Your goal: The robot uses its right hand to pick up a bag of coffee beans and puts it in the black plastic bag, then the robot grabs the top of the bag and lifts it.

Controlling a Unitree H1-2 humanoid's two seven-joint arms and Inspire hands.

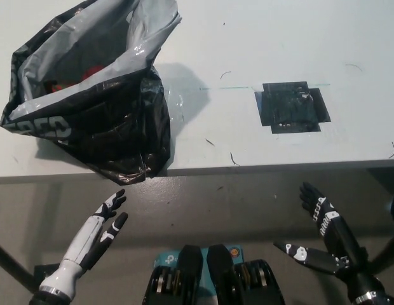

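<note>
Right hand: the black right hand (321, 232) hangs low at the near right, below the desk edge, fingers spread and holding nothing.
Left hand: the white left hand (103, 230) rests low at the near left, also below the desk edge, fingers straight and apart, empty.
Black plastic bag: the crumpled black plastic bag with a grey lining (95, 95) sits at the far left of the desk, well apart from the right hand and just beyond the left hand; its mouth gapes open upward and its lower corner reaches the near edge.
Bag contents: something red (89, 73) shows deep inside the mouth; whether it is the coffee beans cannot be told.
Desk: the pale white flat desk (273, 44) carries the bag.
Mark: a black square patch of tape (292, 107) lies on the desk at right, beyond the right hand.
</note>
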